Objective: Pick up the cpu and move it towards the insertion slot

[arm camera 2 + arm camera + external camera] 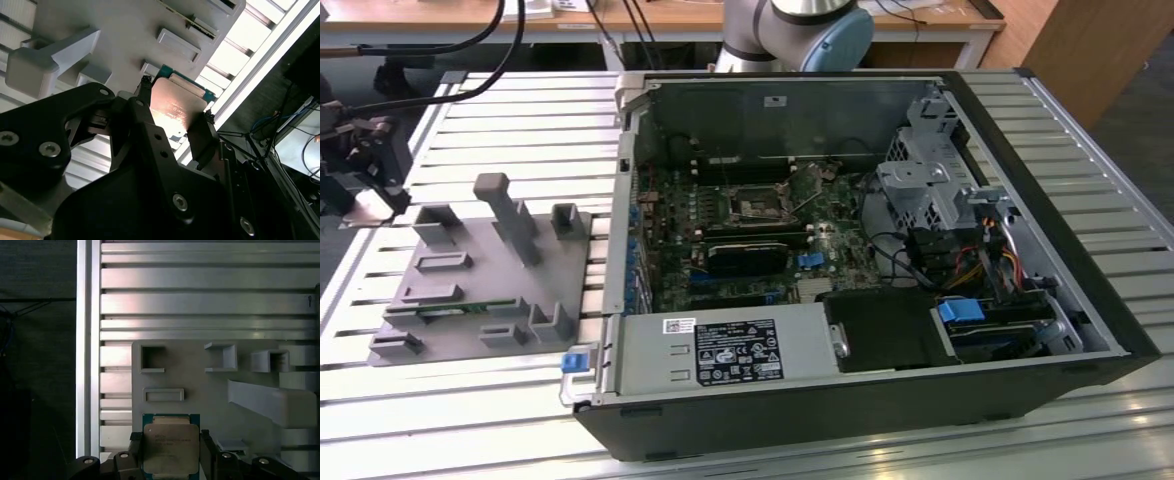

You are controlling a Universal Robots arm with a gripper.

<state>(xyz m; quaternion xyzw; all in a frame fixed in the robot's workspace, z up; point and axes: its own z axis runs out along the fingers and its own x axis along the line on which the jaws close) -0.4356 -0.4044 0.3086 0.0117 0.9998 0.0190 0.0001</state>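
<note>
In both wrist views my gripper (171, 456) (174, 116) is shut on the cpu (170, 446) (176, 104), a flat square chip with a silvery top and a green rim. One black finger (136, 452) presses on each side of it. The chip hangs above the grey plastic fixture (200, 390) (125, 30), close to one edge. In the exterior view the gripper (363, 185) is a dark shape at the far left, beyond the fixture (480, 290). The insertion slot (758, 205), a square socket with a shiny frame, sits on the motherboard inside the open computer case, well off to the exterior view's right.
The open computer case (1067, 300) takes up the middle and right of the slatted metal table (494, 110). A thin green memory stick (447, 311) lies in the fixture. Upright grey posts (500, 215) rise from the fixture. Black cables (467, 50) run to the gripper.
</note>
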